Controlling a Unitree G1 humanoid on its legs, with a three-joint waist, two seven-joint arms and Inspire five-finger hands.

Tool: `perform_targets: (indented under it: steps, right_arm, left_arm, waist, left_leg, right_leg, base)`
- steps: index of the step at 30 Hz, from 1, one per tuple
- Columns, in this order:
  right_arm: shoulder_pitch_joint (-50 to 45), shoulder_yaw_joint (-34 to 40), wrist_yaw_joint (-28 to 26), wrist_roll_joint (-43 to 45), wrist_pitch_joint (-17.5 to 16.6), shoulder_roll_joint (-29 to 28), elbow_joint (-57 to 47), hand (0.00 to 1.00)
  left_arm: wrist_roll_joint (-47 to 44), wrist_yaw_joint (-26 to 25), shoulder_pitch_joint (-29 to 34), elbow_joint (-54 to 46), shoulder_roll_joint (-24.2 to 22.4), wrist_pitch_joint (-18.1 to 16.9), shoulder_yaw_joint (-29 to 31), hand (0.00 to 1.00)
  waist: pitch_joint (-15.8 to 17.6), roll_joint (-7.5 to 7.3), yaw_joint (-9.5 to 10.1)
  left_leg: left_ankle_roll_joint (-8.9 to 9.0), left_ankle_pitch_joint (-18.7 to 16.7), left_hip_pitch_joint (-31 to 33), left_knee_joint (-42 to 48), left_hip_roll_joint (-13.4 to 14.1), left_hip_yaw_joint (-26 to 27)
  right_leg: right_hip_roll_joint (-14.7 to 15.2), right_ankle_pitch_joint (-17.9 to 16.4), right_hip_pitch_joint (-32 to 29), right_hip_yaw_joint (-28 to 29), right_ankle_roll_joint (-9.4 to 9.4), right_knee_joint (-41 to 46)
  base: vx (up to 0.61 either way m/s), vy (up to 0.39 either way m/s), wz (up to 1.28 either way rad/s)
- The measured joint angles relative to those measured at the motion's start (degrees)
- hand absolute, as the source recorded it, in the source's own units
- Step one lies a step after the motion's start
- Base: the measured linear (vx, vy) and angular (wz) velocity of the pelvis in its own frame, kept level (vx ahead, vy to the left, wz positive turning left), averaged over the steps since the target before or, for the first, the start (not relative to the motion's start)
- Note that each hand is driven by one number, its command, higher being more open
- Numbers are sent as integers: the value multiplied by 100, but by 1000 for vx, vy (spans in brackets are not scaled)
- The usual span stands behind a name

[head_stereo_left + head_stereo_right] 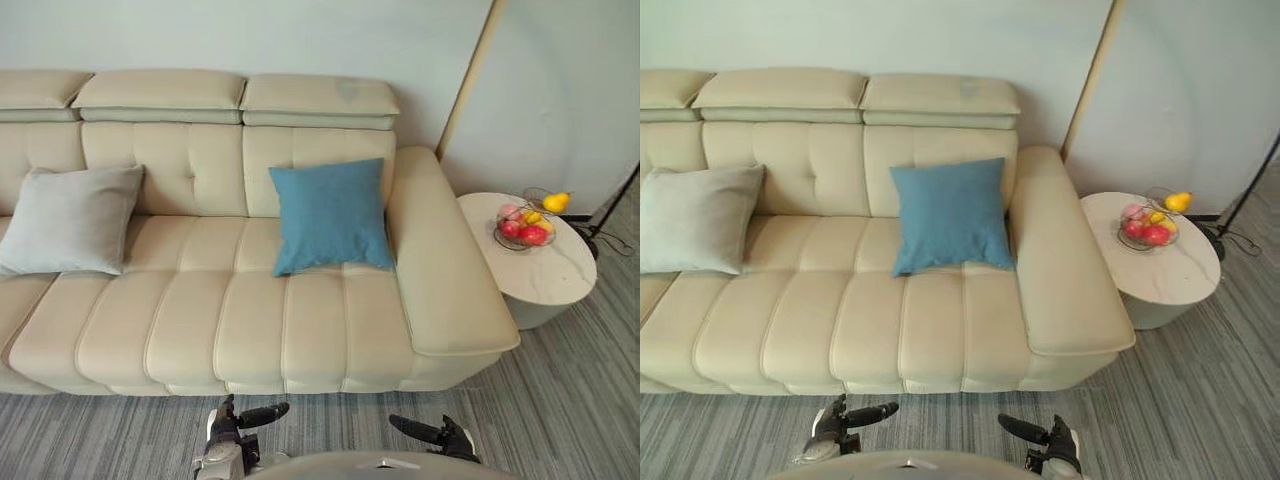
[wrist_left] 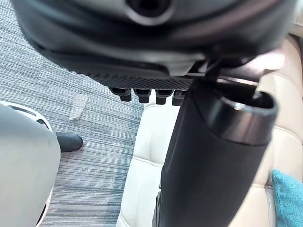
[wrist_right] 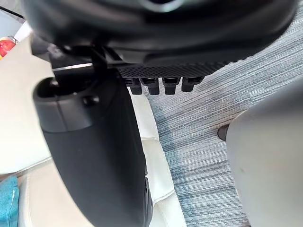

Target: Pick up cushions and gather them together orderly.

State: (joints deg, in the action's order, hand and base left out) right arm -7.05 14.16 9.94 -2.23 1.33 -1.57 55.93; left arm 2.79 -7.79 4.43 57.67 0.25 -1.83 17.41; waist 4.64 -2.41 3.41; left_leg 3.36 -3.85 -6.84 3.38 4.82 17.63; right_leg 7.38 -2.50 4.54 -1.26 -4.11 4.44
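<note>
The blue cushion point(image 1: 330, 215) stands tilted back against the sofa point(image 1: 250, 330) backrest, at the sofa's right end and just beside its right armrest. Its lower edge rests on the seat. The grey cushion point(image 1: 70, 220) leans against the backrest too, well apart from the blue one, toward the sofa's left end. Neither cushion is touched by a hand.

Both hands hang low in front of the sofa, over the carpet point(image 1: 570, 400) and clear of the seat's front edge. The left hand point(image 1: 250, 415) is in front of the sofa's middle and the right hand point(image 1: 432, 432) in front of its right end. They point inward toward each other.

In the left wrist view the fingers point(image 2: 142, 94) show as a short row beside the big dark thumb point(image 2: 213, 156). They are relaxed and hold nothing, and the sofa seat shows past them. The right hand's fingers point(image 3: 161, 85) and thumb point(image 3: 94, 156) look the same: loose, spread from the thumb, with nothing between them.

A round table point(image 1: 555, 280) stands off the sofa's right armrest. On it is a bowl point(image 1: 522, 228) of fruit (red and yellow pieces).
</note>
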Motion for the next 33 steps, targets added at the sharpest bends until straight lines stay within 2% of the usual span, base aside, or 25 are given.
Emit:
perform_targets:
  steps: [2,4,5,6,9,11,12,13,14,16,18,20,23,25,26,27,28,29,31,32,33]
  right_arm:
    - [11,-31,-7,0,-10,19,-28,100]
    - [84,-26,19,0,6,69,-9,100]
    - [129,-40,18,0,7,142,-7,100]
    - [166,-40,22,-1,16,184,2,100]
    - [169,-51,36,-4,57,143,-11,100]
    - [225,-208,29,-5,61,145,-14,100]
    - [266,-215,28,-23,65,164,-14,100]
    - [310,-209,29,-30,65,175,-17,100]
    - [308,-188,37,-39,61,179,-28,100]
    - [306,-162,36,-57,58,228,-69,100]
    - [303,-120,34,-59,40,244,-122,100]
    - [358,25,37,-114,21,239,-85,100]
    - [488,79,31,-188,-27,288,91,100]
    - [515,152,29,-203,-11,294,116,100]
    - [513,143,36,-210,-11,250,111,100]
    - [527,133,54,-214,2,273,113,100]
    - [530,131,65,-214,5,281,116,100]
    - [531,132,68,-214,9,281,121,100]
    - [527,142,97,-196,46,264,117,100]
    - [527,142,109,-194,46,261,112,100]
    - [521,140,129,-197,50,263,113,100]
  left_arm:
    - [12,35,-29,2,-40,3,155,100]
    - [0,28,-91,-6,-103,-1,278,100]
    - [0,19,-95,1,-177,0,334,100]
    - [-2,22,-101,2,-202,0,336,100]
    - [1,15,-122,2,-112,-3,333,100]
    - [6,12,-126,7,-61,-1,327,100]
    - [3,3,-123,1,-58,-1,328,100]
    - [3,-3,-124,4,-60,6,328,100]
    - [5,-17,-116,5,-69,12,297,100]
    - [7,-27,-108,5,-93,10,137,100]
    - [7,-28,-87,8,-106,10,54,100]
    - [11,3,-132,14,-67,4,-148,100]
    - [17,61,-143,127,-62,4,-266,100]
    - [10,71,-154,133,-73,8,-219,100]
    - [8,71,-159,71,-41,-9,-107,100]
    - [0,62,-145,-26,-86,-21,7,100]
    - [-4,55,-153,-50,-117,-24,3,100]
    - [-8,55,-152,-70,-126,-18,7,100]
    - [-62,52,-115,-256,-158,-33,2,100]
    - [-69,50,-118,-272,-170,-46,4,100]
    - [-106,42,-135,-285,-196,-62,3,100]
  waist:
    - [40,-5,-2]
    - [57,61,2]
    - [69,168,2]
    - [93,222,-1]
    - [114,150,-14]
    - [134,106,-28]
    - [142,119,-24]
    - [163,144,-30]
    - [175,162,-25]
    - [227,255,-43]
    - [255,308,-86]
    - [259,317,-126]
    - [316,390,-133]
    - [356,414,-145]
    - [430,381,-119]
    - [485,440,-69]
    - [495,457,-65]
    - [501,457,-60]
    - [544,414,-14]
    - [550,414,-13]
    - [550,416,6]
  left_leg:
    - [63,-403,279,809,174,-60]
    - [-97,-680,640,1424,179,-1034]
    - [-36,-911,720,1553,200,-1426]
    - [69,-1081,732,1594,238,-1440]
    - [49,-1224,699,1686,327,-684]
    - [49,-1248,665,1679,454,-155]
    - [49,-1246,610,1646,580,219]
    - [49,-1242,526,1626,662,483]
    - [74,-1228,344,1534,713,877]
    - [110,-1208,94,1423,769,1294]
    - [246,-1108,-134,1213,794,1577]
    - [321,-895,-314,909,755,1627]
    - [291,-652,-348,1098,850,1439]
    - [256,-641,-30,2208,1192,1129]
    - [-20,-707,333,3158,1411,782]
    - [-82,-1033,791,4175,1413,178]
    - [-3,-1150,966,4397,1316,-48]
    - [3,-1185,1016,4434,1276,-116]
    - [-12,-1416,1418,4069,794,-575]
    - [-11,-1417,1494,3903,698,-692]
    - [-12,-1415,1640,3419,416,-1119]
  right_leg:
    - [-123,-25,-77,200,-13,84]
    - [-259,-30,-331,508,-23,242]
    - [-374,-16,-489,711,-46,322]
    - [-478,0,-647,961,-71,420]
    - [-598,135,-981,1643,-172,522]
    - [-682,345,-1232,1724,-158,533]
    - [-742,461,-1404,1277,6,589]
    - [-679,334,-1533,613,195,828]
    - [-511,128,-1574,-469,479,1086]
    - [-178,57,-1569,-1478,575,1266]
    - [-23,-65,-1577,-2093,592,1418]
    - [-213,-136,-1636,-1933,645,1472]
    - [-416,-255,-1639,-1639,735,1489]
    - [-577,-346,-1537,-1482,809,1477]
    - [-692,-384,-1426,-1345,853,1446]
    - [-880,-454,-1314,-1097,962,1439]
    - [-955,-458,-1270,-985,968,1435]
    - [-975,-459,-1254,-939,969,1433]
    - [-1139,-470,-1107,-443,966,1389]
    - [-1165,-471,-1091,-343,965,1389]
    - [-1254,-474,-1087,-72,961,1396]
  base:
    - [-7,-46,-49]
    - [-20,-55,-79]
    - [-39,6,-112]
    - [-38,90,-115]
    - [-30,126,-134]
    - [-9,36,-135]
    - [1,-20,-141]
    - [58,-22,-167]
    - [72,-25,-139]
    - [85,-21,-118]
    - [88,-66,-88]
    - [101,-147,-65]
    - [69,-190,-56]
    - [56,-231,-46]
    - [37,-192,-76]
    - [34,-147,-89]
    - [42,-64,-76]
    - [43,-5,-88]
    - [39,18,-116]
    - [43,62,-115]
    - [68,105,-121]
